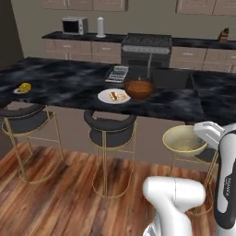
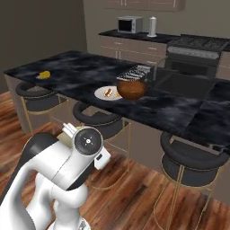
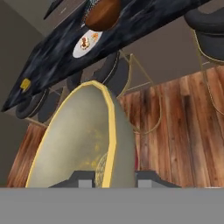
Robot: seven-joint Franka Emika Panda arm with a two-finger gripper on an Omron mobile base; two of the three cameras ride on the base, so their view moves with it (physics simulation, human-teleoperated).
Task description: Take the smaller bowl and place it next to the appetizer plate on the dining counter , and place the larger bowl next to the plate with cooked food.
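Below the dining counter point(image 1: 83, 87), smaller bowl point(image 3: 83, 140) in pincer point(image 3: 114, 178), fingertips cut off

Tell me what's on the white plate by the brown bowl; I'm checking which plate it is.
Brownish cooked pieces lie on the white plate. The brown bowl sits at its right edge and may cover a little of the rim.

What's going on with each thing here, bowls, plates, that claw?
smaller bowl: held in the air, off the counter, above a stool.
gripper: shut on the smaller bowl's rim.
larger bowl: upright on the dining counter, beside the plate with cooked food.
appetizer plate: on the counter's far left, yellow wedge on it.
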